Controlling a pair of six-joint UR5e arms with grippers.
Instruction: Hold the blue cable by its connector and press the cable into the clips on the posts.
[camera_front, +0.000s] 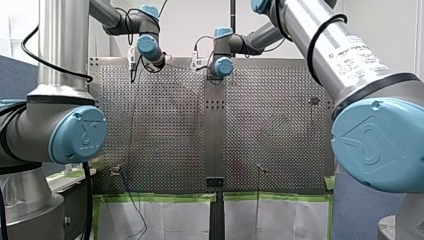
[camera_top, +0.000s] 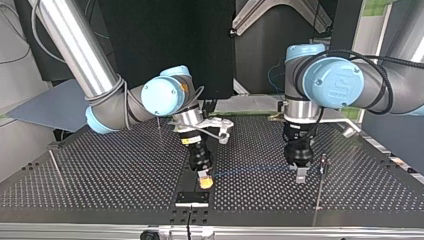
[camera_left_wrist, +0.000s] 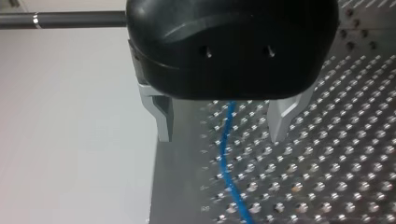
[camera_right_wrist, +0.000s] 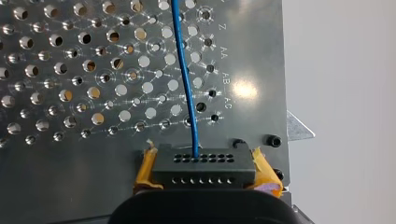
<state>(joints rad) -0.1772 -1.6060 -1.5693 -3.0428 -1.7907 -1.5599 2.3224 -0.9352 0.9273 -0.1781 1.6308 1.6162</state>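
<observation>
Right pincer (camera_top: 204, 181) nose-down, tight around the connector (camera_right_wrist: 204, 170).

silver arms (camera_front: 60, 45), blue joint caps (camera_front: 80, 134), black cables (camera_front: 325, 35)

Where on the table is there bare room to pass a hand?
Top view: the perforated metal table is bare between the thin metal post at the view's left and my right tool, and past the dark post at the view's right. Crowded: the middle, where the thin blue cable runs to my left tool.
</observation>
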